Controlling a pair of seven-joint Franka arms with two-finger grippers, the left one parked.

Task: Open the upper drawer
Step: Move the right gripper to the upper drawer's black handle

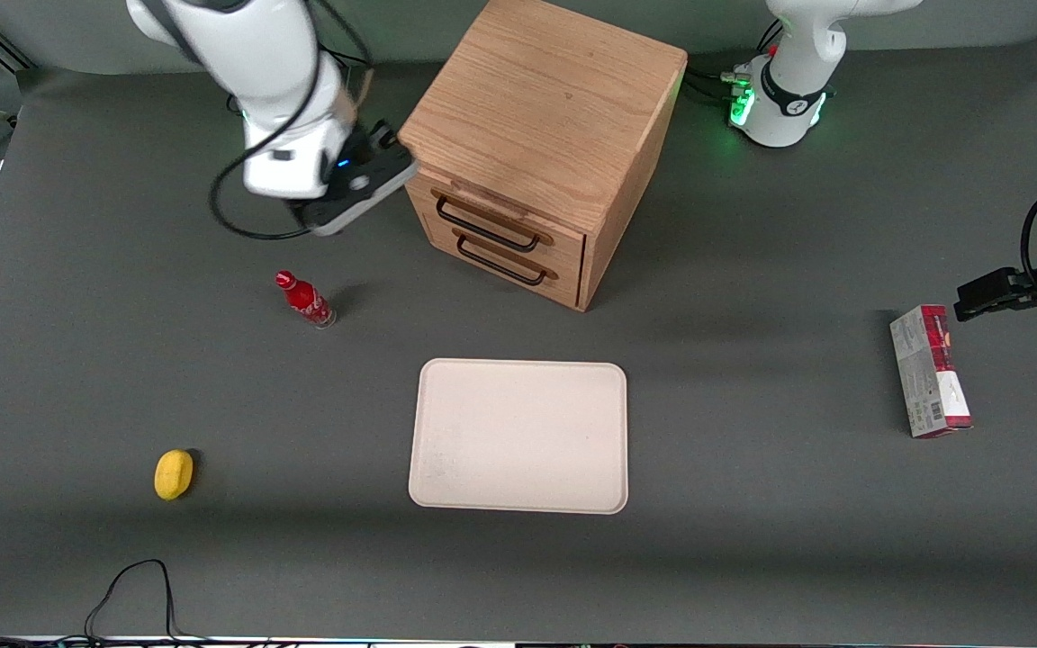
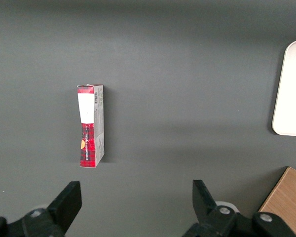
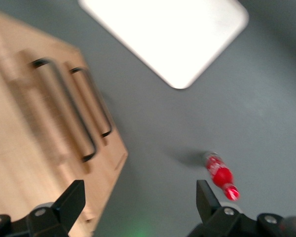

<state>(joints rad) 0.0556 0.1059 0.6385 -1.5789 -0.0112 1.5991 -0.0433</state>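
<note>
Upper drawer [image 1: 508, 224], closed: light oak front with thin black bar handle [image 1: 486, 226], topmost in boxy wood-grained cabinet [image 1: 547, 117]. Gripper [image 3: 139, 201], fingers spread wide and empty, hangs beside the cabinet's corner.

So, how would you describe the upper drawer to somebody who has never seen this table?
Find the oak cabinet, the tallest thing on the table, with the open gripper hovering beside it. Its front carries two light wood drawers, each with a thin black bar handle. The upper drawer sits directly under the cabinet's top, above its matching twin.
</note>
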